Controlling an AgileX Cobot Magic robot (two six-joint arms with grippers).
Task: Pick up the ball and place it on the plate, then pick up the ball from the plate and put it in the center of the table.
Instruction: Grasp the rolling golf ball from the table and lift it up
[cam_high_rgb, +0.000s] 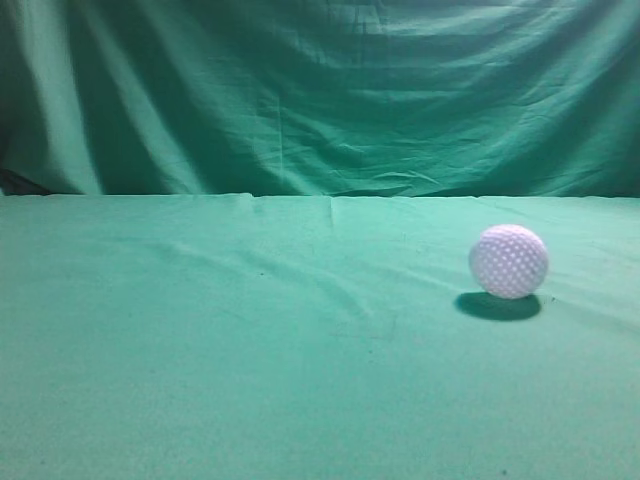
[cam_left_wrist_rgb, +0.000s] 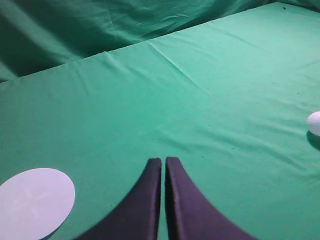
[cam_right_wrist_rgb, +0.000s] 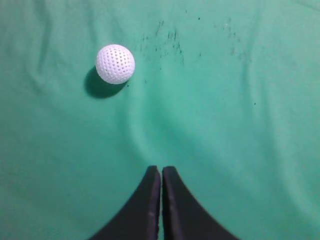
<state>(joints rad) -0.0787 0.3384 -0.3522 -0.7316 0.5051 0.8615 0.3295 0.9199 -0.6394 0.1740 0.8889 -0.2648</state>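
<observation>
The white dimpled ball (cam_high_rgb: 509, 261) rests on the green table (cam_high_rgb: 250, 350) at the right in the exterior view. It shows small at the right edge of the left wrist view (cam_left_wrist_rgb: 314, 123) and at upper left in the right wrist view (cam_right_wrist_rgb: 115, 64). The plate (cam_left_wrist_rgb: 34, 201), a flat white disc, lies at the lower left of the left wrist view, left of my left gripper (cam_left_wrist_rgb: 163, 160), which is shut and empty. My right gripper (cam_right_wrist_rgb: 161, 169) is shut and empty, well short of the ball and to its right. Neither gripper shows in the exterior view.
A draped green cloth backdrop (cam_high_rgb: 320, 90) hangs behind the table's far edge. The table cloth has shallow wrinkles (cam_high_rgb: 300, 270) across its middle and some dark specks (cam_right_wrist_rgb: 165, 40) beyond the ball in the right wrist view.
</observation>
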